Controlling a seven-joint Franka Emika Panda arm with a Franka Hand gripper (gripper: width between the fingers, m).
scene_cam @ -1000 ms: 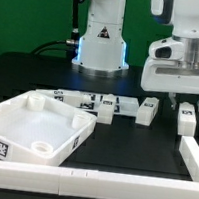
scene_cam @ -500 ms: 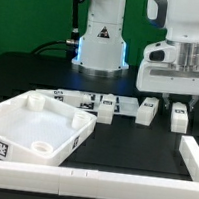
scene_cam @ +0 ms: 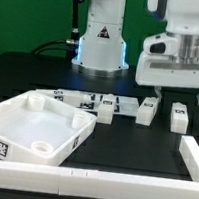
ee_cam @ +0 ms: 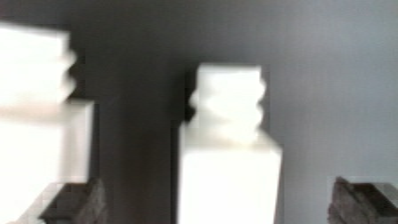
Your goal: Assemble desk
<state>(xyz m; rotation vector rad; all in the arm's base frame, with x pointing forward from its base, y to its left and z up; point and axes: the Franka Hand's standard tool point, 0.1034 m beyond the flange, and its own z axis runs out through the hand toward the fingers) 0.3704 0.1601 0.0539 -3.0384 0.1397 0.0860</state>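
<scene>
Wide open and empty, the end effector [scene_cam: 180,95] hangs over a blocky white plastic tagged leg [scene_cam: 179,117] near the edge of the black desk [scene_cam: 131,157] on the exterior view's right, a light, stiff, probably slick piece best pinched across its flat sides.

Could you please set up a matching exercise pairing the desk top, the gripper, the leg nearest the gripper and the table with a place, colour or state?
Things:
1. desk top
2. gripper
3. rightmost leg
4. table

Descriptions:
a. black
b. open, gripping nothing
c. on the exterior view's left, hollow side up
d. resting on the table, just below the gripper

Pairs: 1-c, 2-b, 3-d, 4-a.
</scene>
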